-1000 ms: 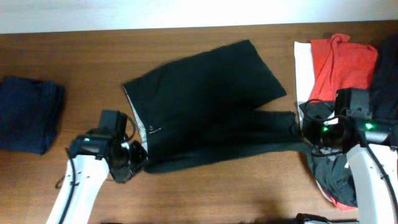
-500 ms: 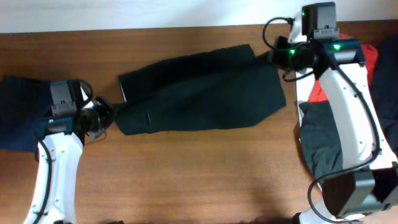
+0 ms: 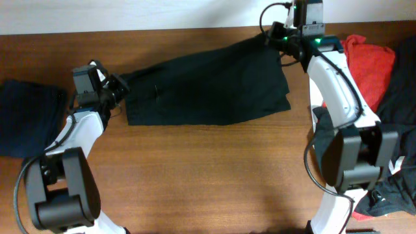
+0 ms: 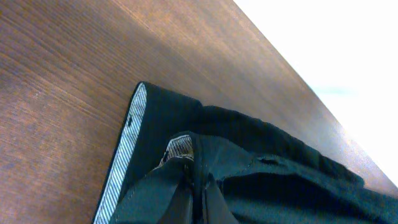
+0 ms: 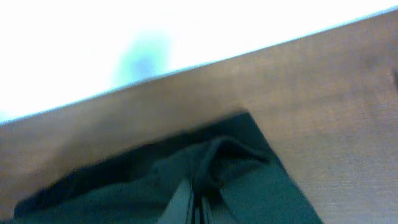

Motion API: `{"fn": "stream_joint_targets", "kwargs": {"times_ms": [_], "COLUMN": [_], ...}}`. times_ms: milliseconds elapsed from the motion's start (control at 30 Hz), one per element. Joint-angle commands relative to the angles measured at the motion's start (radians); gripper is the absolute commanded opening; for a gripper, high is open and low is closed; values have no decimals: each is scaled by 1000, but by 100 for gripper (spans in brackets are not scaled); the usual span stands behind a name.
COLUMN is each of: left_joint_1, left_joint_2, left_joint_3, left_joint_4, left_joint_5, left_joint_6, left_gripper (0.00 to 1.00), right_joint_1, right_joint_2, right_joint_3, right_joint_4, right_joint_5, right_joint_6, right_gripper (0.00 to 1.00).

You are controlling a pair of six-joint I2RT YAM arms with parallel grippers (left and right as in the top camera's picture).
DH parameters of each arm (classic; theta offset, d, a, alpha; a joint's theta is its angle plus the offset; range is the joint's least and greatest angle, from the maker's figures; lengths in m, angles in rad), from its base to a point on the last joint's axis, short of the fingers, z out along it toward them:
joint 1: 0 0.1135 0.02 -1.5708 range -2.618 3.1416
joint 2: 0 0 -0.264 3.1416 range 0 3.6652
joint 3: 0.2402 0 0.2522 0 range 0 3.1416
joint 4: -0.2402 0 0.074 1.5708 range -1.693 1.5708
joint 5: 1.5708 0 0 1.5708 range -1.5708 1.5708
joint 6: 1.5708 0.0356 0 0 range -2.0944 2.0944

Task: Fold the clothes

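Observation:
The black shorts (image 3: 208, 88) lie folded lengthwise across the far middle of the table, stretched between my two grippers. My left gripper (image 3: 119, 88) is shut on the waistband end at the left; the left wrist view shows the pinched black fabric (image 4: 196, 180) and the pale striped inside of the waistband (image 4: 121, 155). My right gripper (image 3: 272, 36) is shut on the leg end at the far right corner; the right wrist view shows the bunched black fabric (image 5: 208, 168) between the fingers.
A folded dark navy garment (image 3: 29, 117) lies at the left edge. A red garment (image 3: 364, 65), white cloth (image 3: 315, 71) and dark clothes (image 3: 400, 97) are piled at the right. The table's far edge (image 3: 162, 29) runs just behind the shorts.
Both grippers carried the shorts' near edge up to the far edge, folding them in half lengthwise. The left gripper moved back and slightly left, the right gripper a little left.

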Motion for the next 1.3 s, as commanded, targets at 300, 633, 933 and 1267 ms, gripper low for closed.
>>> {"fn": "stream_joint_targets", "kwargs": {"times_ms": [300,633,933,1267], "left_joint_1": [51,2,-72,-82], "left_joint_2": [61,76,139,154], "left_joint_3": [24,22,21,21], "left_joint_4": [44,-90,-161,-660], "left_joint_5": [-100,-100,-58,-25], "left_joint_6": [26,26,27,42], "left_gripper": [99,99,78,4], "right_joint_1": [-13,-11,-3,-47], "right_joint_2": [105,201,298,298], "right_joint_3": [21,17,17,17], "right_joint_4": [8,-227,-503,-824], "right_joint_5": [97,47,40,380], "right_joint_6": [-8,-19,-18,15], "right_gripper": [64,34,4,4]}}
